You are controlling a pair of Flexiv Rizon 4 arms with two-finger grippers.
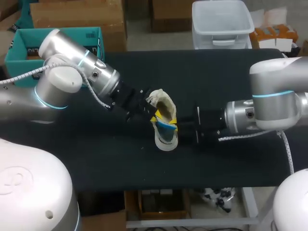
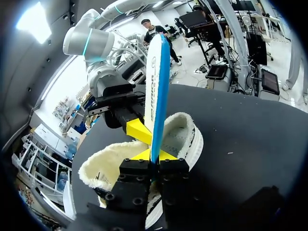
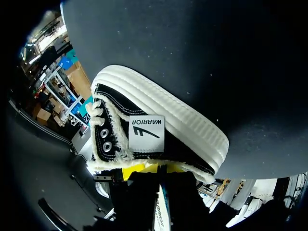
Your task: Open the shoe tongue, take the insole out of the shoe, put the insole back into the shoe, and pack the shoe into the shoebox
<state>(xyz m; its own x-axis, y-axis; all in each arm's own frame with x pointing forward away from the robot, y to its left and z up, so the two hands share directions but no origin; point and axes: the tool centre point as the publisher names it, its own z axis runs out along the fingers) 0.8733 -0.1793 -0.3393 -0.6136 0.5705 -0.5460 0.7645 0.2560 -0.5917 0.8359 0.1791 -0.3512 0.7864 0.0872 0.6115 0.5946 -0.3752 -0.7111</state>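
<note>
— How far along are you?
— I judge the tongue [image 3: 147,134] open and the insole [image 2: 158,86] out. Putting it back and boxing the shoe [image 2: 190,137] remain.
— The count?
— One table [image 1: 231,77], one shoe on it, one insole upright just above the shoe's opening. Two grippers: your left gripper [image 2: 155,155] pinches the insole; your right gripper [image 3: 154,168], opposite, seems clamped on it too.
</note>
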